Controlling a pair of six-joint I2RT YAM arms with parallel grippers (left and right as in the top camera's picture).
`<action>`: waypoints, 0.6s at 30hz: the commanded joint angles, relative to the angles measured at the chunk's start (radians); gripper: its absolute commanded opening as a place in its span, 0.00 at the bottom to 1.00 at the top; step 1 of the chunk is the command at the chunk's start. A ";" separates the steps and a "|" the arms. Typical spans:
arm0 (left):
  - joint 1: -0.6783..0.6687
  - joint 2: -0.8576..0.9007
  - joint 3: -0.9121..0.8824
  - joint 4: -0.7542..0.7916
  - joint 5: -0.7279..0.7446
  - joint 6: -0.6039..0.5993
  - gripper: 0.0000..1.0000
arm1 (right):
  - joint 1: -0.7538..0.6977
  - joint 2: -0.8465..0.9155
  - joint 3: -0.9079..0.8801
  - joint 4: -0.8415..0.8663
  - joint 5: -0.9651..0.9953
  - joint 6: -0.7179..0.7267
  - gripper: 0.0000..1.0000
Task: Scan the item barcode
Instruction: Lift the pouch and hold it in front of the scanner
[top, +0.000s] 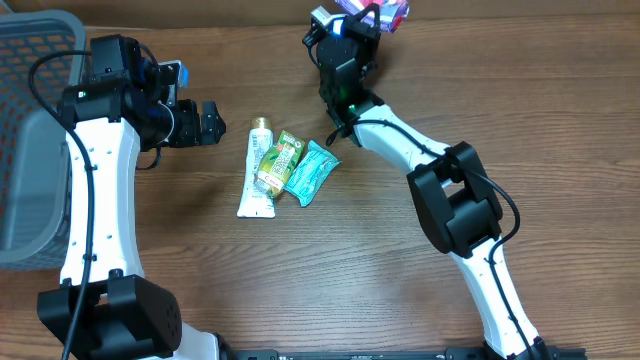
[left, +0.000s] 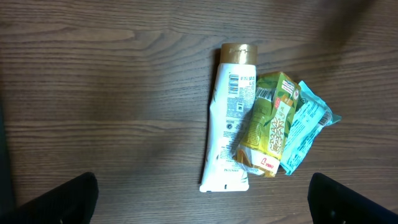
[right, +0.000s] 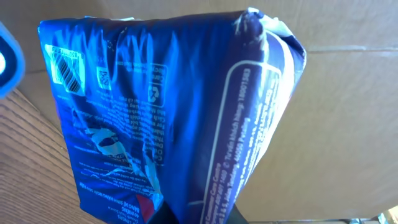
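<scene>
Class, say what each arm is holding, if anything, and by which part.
The right gripper holds a shiny blue foil packet, jaws pinching one end, away from its barcode. The left gripper holds nothing, jaws open.

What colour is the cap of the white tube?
Gold: the cap shows best in the left wrist view.

One tube (top: 256, 172), three packets (top: 279, 162) (top: 311, 172) (right: 168, 112), one basket (top: 25, 180)

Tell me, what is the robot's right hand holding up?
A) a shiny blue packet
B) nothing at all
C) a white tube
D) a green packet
A: the right gripper is shut on the shiny blue packet, while the white tube and the green packets lie on the table.
</scene>
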 joint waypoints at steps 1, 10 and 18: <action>0.002 -0.032 -0.002 0.003 0.009 -0.013 0.99 | 0.018 0.014 0.000 0.007 0.026 0.022 0.04; 0.002 -0.032 -0.002 0.003 0.009 -0.012 1.00 | 0.027 -0.013 0.000 0.008 0.060 0.042 0.04; 0.002 -0.032 -0.002 0.003 0.009 -0.013 1.00 | 0.056 -0.242 0.000 -0.272 0.034 0.322 0.04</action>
